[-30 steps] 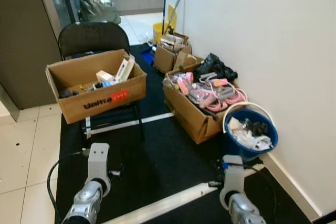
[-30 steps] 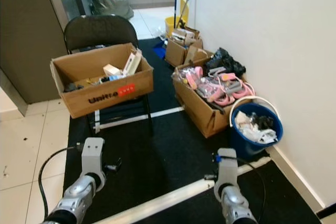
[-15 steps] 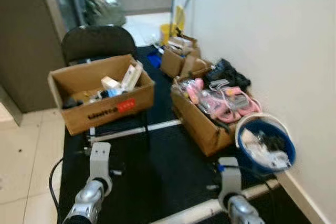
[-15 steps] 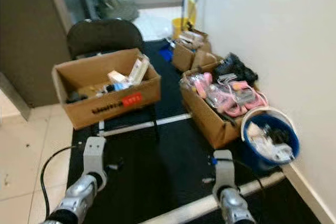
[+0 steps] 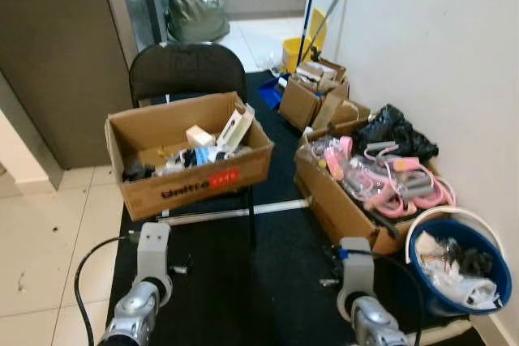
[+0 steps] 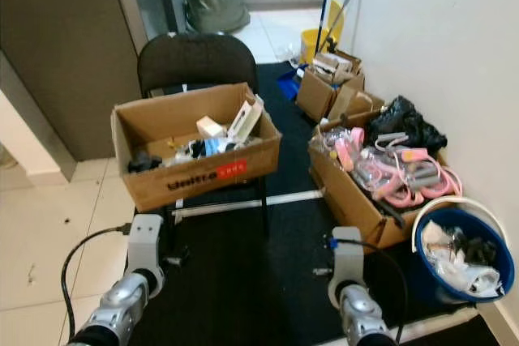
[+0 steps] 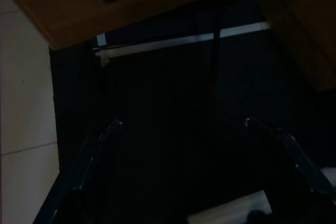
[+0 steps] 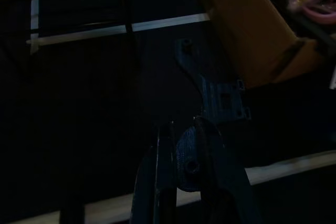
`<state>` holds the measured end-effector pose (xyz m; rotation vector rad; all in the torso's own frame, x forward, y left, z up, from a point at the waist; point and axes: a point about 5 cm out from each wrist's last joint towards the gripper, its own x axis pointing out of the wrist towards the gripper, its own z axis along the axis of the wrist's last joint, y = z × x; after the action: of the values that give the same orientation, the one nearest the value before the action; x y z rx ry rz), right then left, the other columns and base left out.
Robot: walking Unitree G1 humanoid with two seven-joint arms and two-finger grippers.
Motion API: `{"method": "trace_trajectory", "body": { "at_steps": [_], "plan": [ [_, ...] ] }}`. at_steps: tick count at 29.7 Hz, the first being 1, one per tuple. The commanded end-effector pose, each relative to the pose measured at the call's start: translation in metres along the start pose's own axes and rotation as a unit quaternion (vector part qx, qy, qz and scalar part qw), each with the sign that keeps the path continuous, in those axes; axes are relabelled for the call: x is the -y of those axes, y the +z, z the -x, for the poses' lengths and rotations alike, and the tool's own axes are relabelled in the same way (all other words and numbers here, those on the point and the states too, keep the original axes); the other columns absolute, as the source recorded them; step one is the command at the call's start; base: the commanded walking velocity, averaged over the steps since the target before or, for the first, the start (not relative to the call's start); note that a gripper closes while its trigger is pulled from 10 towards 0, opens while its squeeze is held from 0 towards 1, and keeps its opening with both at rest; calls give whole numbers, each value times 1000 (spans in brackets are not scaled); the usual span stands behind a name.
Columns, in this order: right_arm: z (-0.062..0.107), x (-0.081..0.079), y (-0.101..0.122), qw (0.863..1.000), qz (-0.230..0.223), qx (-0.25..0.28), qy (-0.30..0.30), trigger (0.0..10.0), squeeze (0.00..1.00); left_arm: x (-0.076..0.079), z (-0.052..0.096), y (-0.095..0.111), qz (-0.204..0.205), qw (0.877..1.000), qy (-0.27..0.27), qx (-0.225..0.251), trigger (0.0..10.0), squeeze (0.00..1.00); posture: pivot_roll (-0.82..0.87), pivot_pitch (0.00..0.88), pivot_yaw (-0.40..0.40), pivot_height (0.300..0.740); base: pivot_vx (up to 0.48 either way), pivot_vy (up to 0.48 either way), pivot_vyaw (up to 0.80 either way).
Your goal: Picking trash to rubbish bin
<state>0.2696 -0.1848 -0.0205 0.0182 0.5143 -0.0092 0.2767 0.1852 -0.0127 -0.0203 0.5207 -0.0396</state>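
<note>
Room: a black floor mat (image 5: 268, 273) laid along a white wall (image 5: 438, 46), pale floor tiles (image 5: 49, 232) to its left.

Item: black folding chair (image 5: 188, 70), bearing an open brown cardboard box with red and black lettering (image 5: 195, 180), filled with small packets and oddments.

Item: second open brown cardboard carton (image 5: 345, 204) on the mat by the wall, holding pink looped cords and clear wrapping; black bag (image 5: 396, 131) beside it.

Item: round blue rubbish bin with a white handle (image 5: 461, 269), near the wall at the right, holding crumpled white trash (image 5: 454, 281).

Left gripper (image 7: 181, 145): low over the mat, fingers spread wide, holding nothing.

Right gripper (image 8: 181, 182): low over the mat, fingers drawn together; a small dark piece sits between them, though the shade leaves it unclear what it is.
</note>
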Motion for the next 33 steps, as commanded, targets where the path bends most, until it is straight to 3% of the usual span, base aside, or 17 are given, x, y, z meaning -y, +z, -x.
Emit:
{"method": "trace_trajectory", "body": {
  "at_steps": [1, 11, 13, 21, 27, 29, 33],
  "plan": [
    [1, -6, -5, 1000, -12, -5, 7, 10000, 0, -6, 3, -5, -7, 1000, 7, -10, 10000, 0, -57, 78, -2, 740, 319, 0, 0],
    [0, -8, 0, 1000, -19, 8, 9, 10000, 0, -7, 2, -2, -14, 1000, 5, -4, 10000, 0, -60, 78, -1, 740, 319, 0, 0],
    [-2, -8, 7, 999, -22, 26, 9, 10000, 0, -4, -1, 9, -30, 999, -8, 16, 10000, 0, -57, 78, -4, 740, 319, 0, 0],
    [-7, -12, 27, 997, -28, 66, 17, 10000, 0, -5, -6, 42, -18, 997, -2, 76, 10000, 0, -56, 77, -8, 740, 318, 0, 0],
    [-10, -18, 48, 993, -24, 113, 39, 10000, 0, -7, -7, 70, -38, 991, 1, 126, 10000, 0, -54, 79, -10, 740, 319, 0, 0],
    [-11, -22, 65, 987, -26, 151, 51, 10000, 0, -5, -6, 92, -38, 985, -5, 166, 10000, 0, -50, 79, -11, 740, 321, 0, 0],
    [-13, -25, 91, 977, -46, 201, 58, 10000, 0, -2, -5, 114, -35, 979, -13, 199, 10000, 0, -49, 79, -11, 740, 317, 0, 0]
  ]
}}
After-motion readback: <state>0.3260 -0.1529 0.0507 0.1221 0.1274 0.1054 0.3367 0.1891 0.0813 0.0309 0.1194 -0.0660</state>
